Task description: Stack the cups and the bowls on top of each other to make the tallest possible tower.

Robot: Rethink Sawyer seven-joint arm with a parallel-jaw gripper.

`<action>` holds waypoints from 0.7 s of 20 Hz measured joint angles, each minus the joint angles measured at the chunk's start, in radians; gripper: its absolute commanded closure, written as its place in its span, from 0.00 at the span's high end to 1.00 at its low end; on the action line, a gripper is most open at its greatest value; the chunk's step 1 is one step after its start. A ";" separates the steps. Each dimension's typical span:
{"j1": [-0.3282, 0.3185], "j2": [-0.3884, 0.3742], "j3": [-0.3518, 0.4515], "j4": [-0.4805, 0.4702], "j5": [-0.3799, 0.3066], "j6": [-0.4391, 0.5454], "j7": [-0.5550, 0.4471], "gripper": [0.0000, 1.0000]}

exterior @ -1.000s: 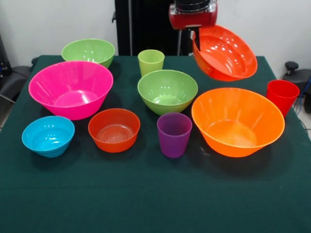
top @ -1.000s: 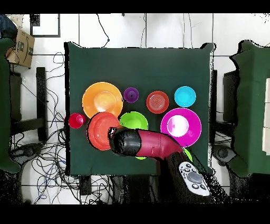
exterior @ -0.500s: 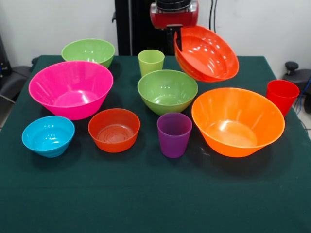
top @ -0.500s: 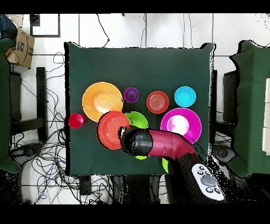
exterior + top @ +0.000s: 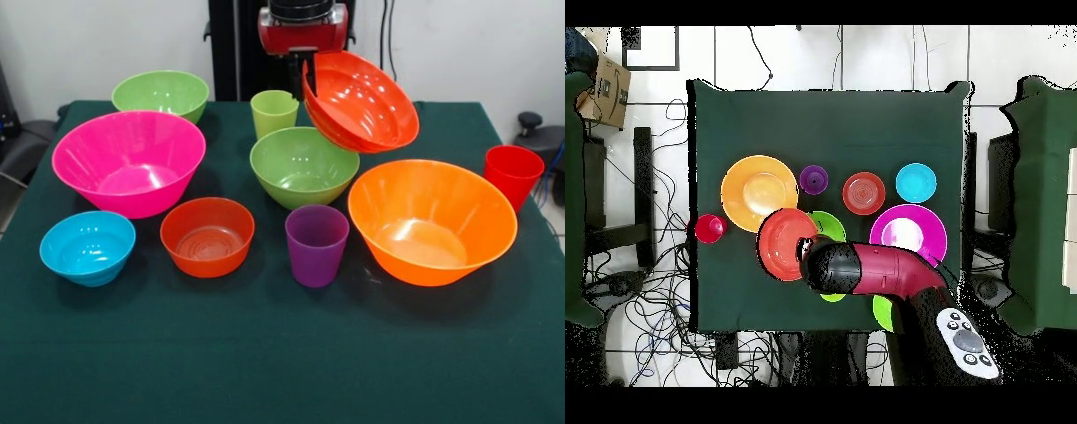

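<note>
My gripper is shut on the rim of the medium red-orange bowl, which hangs tilted in the air with its open side facing the camera. The held bowl sits above the right side of a medium lime green bowl and beside the lime green cup. On the table stand the large orange bowl, large pink bowl, a second lime green bowl, blue bowl, small orange-red bowl, purple cup and red cup. No tower stands; each piece is apart.
The dark green table has open cloth along its front edge. In the overhead view the red arm covers part of the middle green bowl. Cables and chairs surround the table.
The arm has carried the tilted red-orange bowl leftward in the front view, from beside the large orange bowl to over the middle green bowl's right side.
</note>
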 measured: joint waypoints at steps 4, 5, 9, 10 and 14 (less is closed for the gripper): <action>-0.001 0.020 0.005 -0.004 -0.006 0.000 0.000 0.00; -0.001 0.026 0.007 -0.005 -0.009 0.000 0.000 0.00; -0.001 0.047 0.012 -0.011 -0.012 0.000 0.000 0.00; -0.001 0.050 0.013 -0.012 -0.012 0.000 0.000 0.00; -0.001 0.074 0.022 -0.025 -0.012 0.000 0.000 0.00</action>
